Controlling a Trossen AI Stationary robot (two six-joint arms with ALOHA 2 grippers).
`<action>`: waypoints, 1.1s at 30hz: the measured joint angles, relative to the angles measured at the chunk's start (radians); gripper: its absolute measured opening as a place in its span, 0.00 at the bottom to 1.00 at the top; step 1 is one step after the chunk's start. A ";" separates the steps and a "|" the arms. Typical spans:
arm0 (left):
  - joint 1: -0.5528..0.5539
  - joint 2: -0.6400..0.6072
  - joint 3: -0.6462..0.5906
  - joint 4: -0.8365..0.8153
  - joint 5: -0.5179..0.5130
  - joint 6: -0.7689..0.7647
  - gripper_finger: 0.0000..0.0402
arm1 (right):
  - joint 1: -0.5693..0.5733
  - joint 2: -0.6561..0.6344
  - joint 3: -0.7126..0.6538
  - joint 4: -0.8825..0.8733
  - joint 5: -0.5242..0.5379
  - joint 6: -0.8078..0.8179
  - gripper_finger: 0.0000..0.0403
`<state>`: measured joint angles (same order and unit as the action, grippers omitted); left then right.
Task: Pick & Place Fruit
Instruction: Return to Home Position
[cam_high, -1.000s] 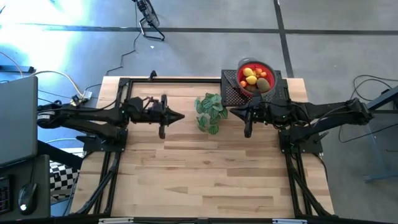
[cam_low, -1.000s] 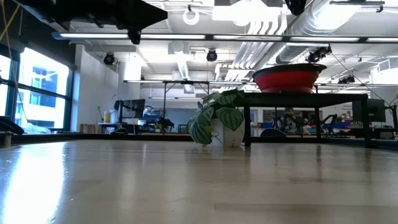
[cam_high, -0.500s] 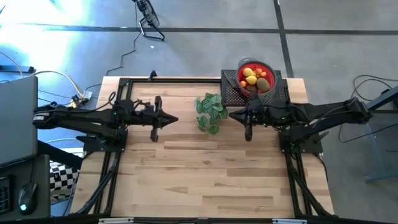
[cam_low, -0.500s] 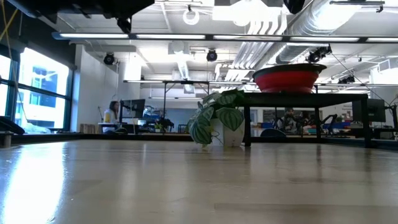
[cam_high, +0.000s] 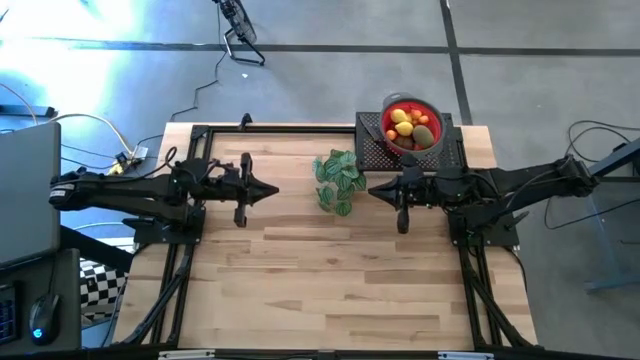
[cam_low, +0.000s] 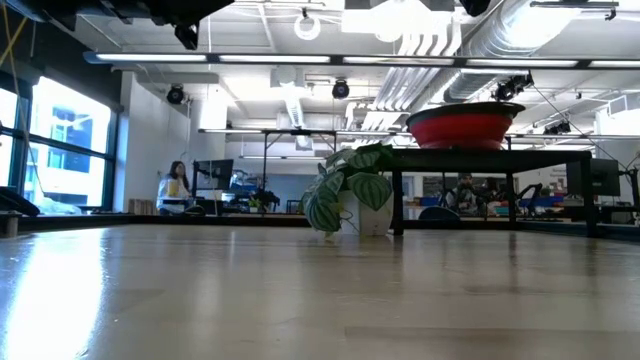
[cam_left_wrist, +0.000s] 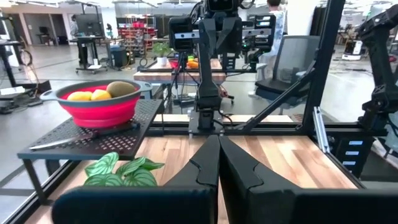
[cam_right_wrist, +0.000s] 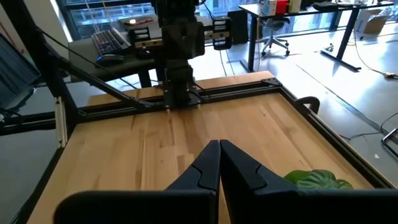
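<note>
The fruit (cam_high: 411, 125) lies piled in a red bowl (cam_high: 432, 113) on a black perforated stand (cam_high: 372, 148) at the table's far right; yellow and brown-green pieces (cam_left_wrist: 93, 93) show over the bowl's rim in the left wrist view. My left gripper (cam_high: 276, 190) is shut and empty, held level above the table's left half, left of the green plant sprig (cam_high: 338, 178). My right gripper (cam_high: 372, 187) is shut and empty, just right of the sprig and near the stand's front edge. The fingers meet in each wrist view, left gripper (cam_left_wrist: 217, 144) and right gripper (cam_right_wrist: 219, 147).
The plant sprig (cam_low: 345, 198) stands between the two grippers. A black frame (cam_high: 190, 135) runs along the table's far and side edges. The bowl (cam_low: 463, 125) sits raised on the stand. Bare wood (cam_high: 330, 280) covers the near half of the table.
My left gripper has drawn back toward the table's left edge, away from the plant sprig, staying shut and level. My right gripper has stayed close to where it was. Nothing on the table has moved.
</note>
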<state>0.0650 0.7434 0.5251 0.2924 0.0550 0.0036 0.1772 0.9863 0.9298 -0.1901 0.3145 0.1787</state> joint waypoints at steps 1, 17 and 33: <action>0.000 -0.007 0.000 -0.007 -0.003 0.000 0.00 | 0.000 0.000 0.000 0.000 0.000 0.000 0.01; 0.000 -0.016 0.000 -0.028 -0.005 -0.003 0.00 | 0.000 0.005 0.000 0.000 -0.003 0.006 0.01; 0.000 -0.016 0.000 -0.034 -0.004 -0.008 0.00 | 0.000 -0.004 -0.171 0.274 -0.061 0.009 0.01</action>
<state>0.0650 0.7277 0.5255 0.2584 0.0505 -0.0043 0.1768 0.9822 0.7592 0.0842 0.2532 0.1875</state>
